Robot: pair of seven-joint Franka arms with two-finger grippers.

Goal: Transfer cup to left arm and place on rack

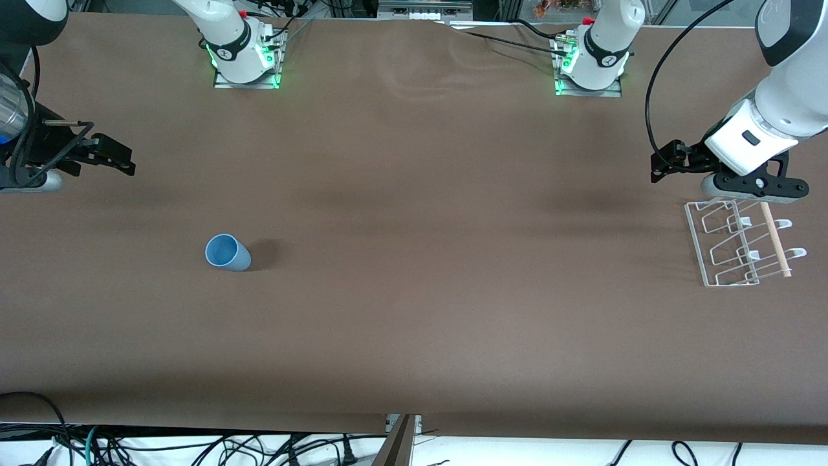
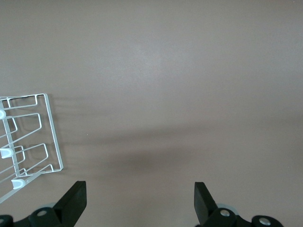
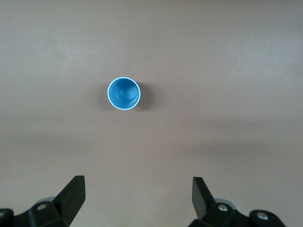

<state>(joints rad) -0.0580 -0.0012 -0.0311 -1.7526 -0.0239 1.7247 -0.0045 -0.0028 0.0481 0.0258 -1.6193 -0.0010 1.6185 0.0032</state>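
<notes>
The cup [image 1: 228, 252] is a light-blue tumbler standing mouth up on the brown table, toward the right arm's end. It also shows in the right wrist view [image 3: 124, 93], well ahead of the fingers. My right gripper [image 3: 137, 196] is open and empty, up in the air over the table, apart from the cup. The rack [image 1: 740, 243] stands toward the left arm's end and shows in the left wrist view [image 2: 28, 142]. My left gripper [image 2: 139, 198] is open and empty, over the table at the rack's end that lies farther from the front camera [image 1: 755, 189].
Both arm bases [image 1: 246, 58] [image 1: 592, 61] stand at the table's edge farthest from the front camera. A pale wooden rod [image 1: 775, 239] lies on the rack. Brown table [image 1: 453, 259] stretches between cup and rack. Cables hang below the near edge.
</notes>
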